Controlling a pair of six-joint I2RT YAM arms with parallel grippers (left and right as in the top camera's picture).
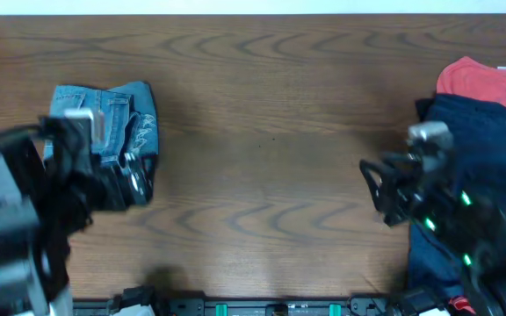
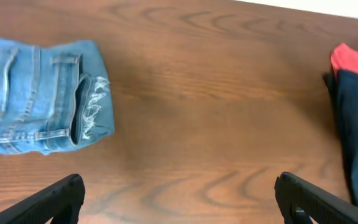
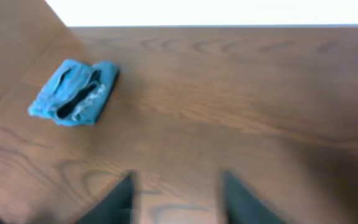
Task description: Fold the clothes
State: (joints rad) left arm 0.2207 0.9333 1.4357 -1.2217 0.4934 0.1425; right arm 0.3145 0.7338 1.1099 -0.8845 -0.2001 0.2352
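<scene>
1. The left gripper [image 2: 179, 185], nearest the lens, had its fingers spread and empty.
2. The folded light blue denim jeans [image 1: 104, 118] lay near the tabletop's left edge.
3. The right gripper [image 3: 176, 190] was parted and empty.
4. A dark navy garment [image 1: 486, 132] and a red shirt [image 1: 481, 79] lay at the right edge.

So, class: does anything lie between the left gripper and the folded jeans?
Nothing visible does. In the left wrist view only bare table separates the left gripper, jaws open, from the jeans.
</scene>
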